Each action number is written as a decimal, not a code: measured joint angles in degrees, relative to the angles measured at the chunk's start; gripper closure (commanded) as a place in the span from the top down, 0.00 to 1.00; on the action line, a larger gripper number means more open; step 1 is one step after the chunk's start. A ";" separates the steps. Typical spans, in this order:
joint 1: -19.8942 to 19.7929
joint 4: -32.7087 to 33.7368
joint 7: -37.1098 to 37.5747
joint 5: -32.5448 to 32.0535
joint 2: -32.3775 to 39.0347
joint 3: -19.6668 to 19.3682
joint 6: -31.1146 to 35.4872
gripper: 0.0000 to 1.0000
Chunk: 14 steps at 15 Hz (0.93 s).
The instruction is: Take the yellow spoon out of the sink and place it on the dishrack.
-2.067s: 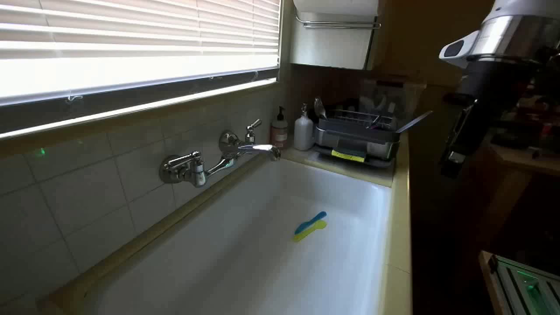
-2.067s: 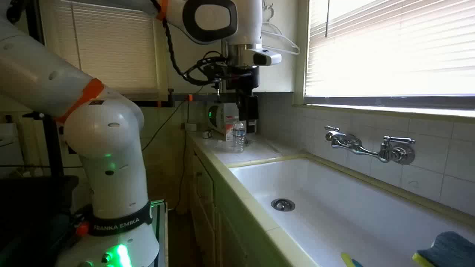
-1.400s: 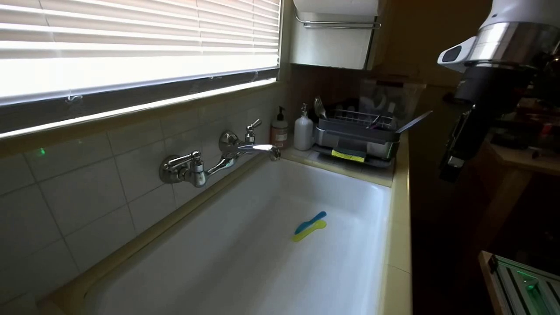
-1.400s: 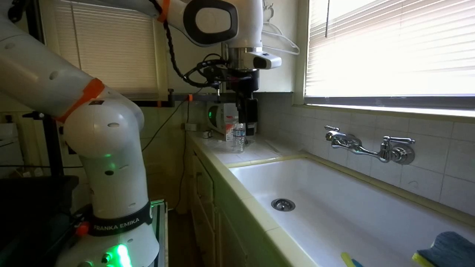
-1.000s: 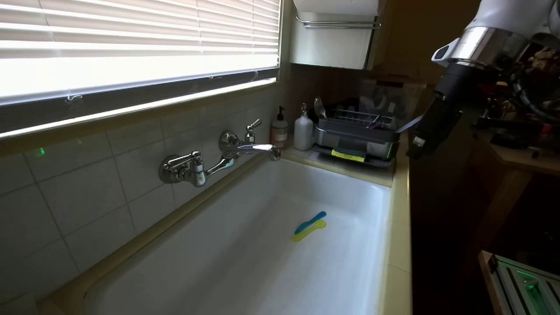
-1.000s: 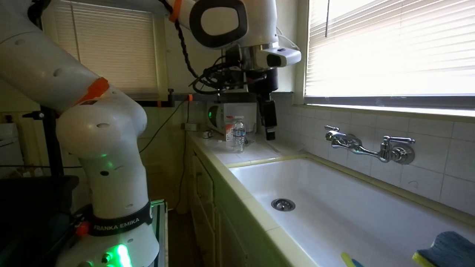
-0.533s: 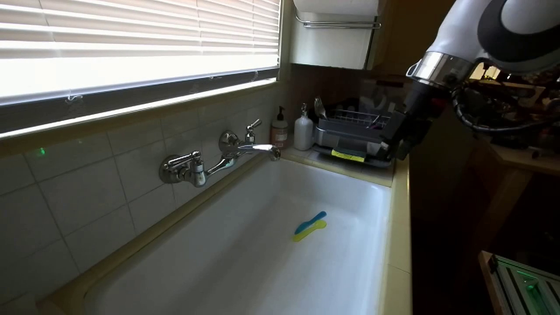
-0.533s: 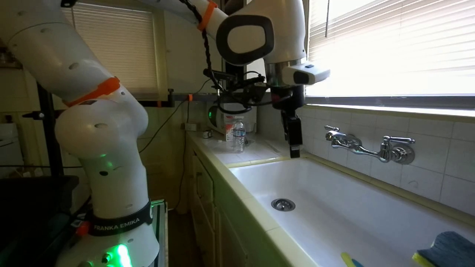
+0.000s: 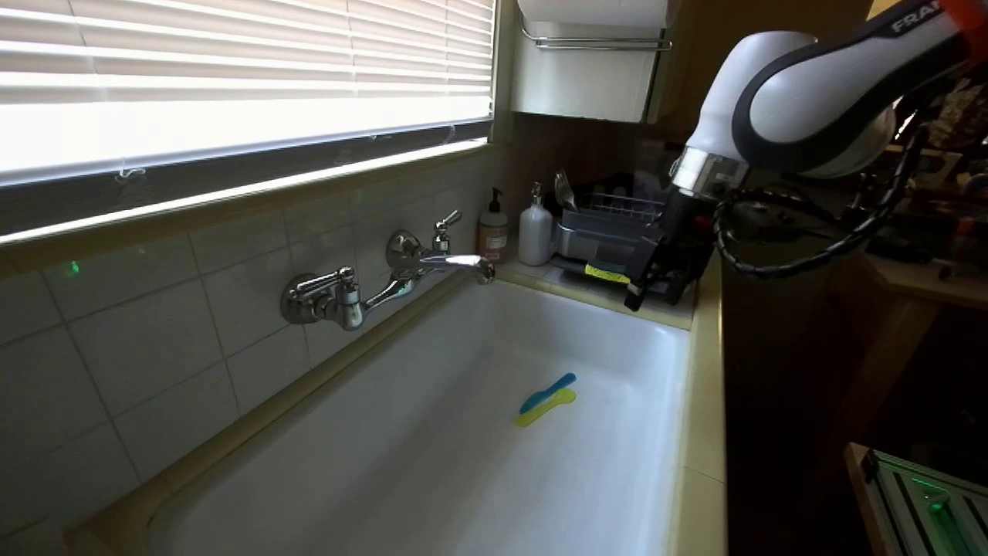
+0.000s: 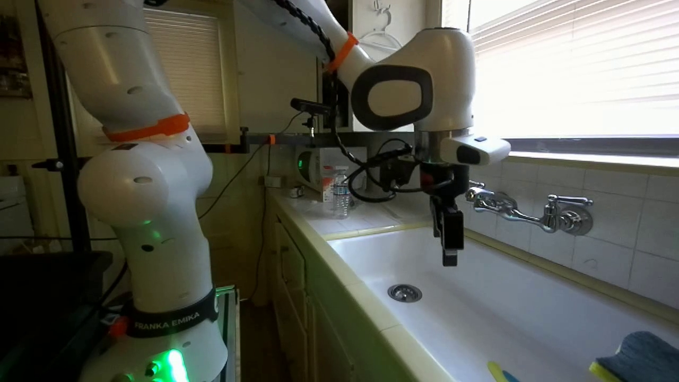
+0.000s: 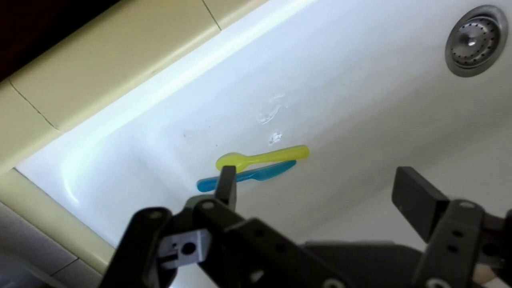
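Note:
The yellow spoon (image 9: 546, 408) lies flat on the floor of the white sink (image 9: 432, 494), beside a blue knife-shaped utensil (image 9: 547, 392). The wrist view shows the spoon (image 11: 278, 155) whole except where a fingertip overlaps its bowl. In an exterior view only the end of the spoon (image 10: 496, 371) shows at the bottom edge. My gripper (image 11: 316, 176) is open and empty, above the basin and apart from the spoon. In an exterior view the gripper (image 9: 656, 298) partly hides the dark grey dishrack (image 9: 594, 225), which stands on the counter beyond the sink's end.
A chrome tap (image 9: 455, 262) juts from the tiled wall over the basin. Two soap bottles (image 9: 536, 232) stand beside the dishrack. The sink drain (image 10: 405, 293) is at the opposite end. A blue-grey cloth or sponge with a yellow edge (image 10: 644, 356) shows at the lower right.
The arm has swung over the sink and come lower, from right of the counter in an exterior view. The spoon and the blue utensil have not moved.

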 measured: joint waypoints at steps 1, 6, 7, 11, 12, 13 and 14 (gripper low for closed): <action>-0.19 0.50 0.23 0.00 2.00 -0.06 1.08 1.00; -0.87 2.39 0.84 0.53 10.42 -0.78 5.94 1.00; -0.90 2.67 0.84 1.05 11.80 -0.95 6.88 1.00; -0.94 3.56 0.83 3.73 16.63 -1.15 10.50 1.00; -0.95 3.92 0.83 3.93 17.43 -1.15 10.58 1.00; -0.96 4.23 0.83 4.03 17.93 -1.15 10.58 1.00; -0.97 4.43 0.83 4.08 18.18 -1.15 10.58 1.00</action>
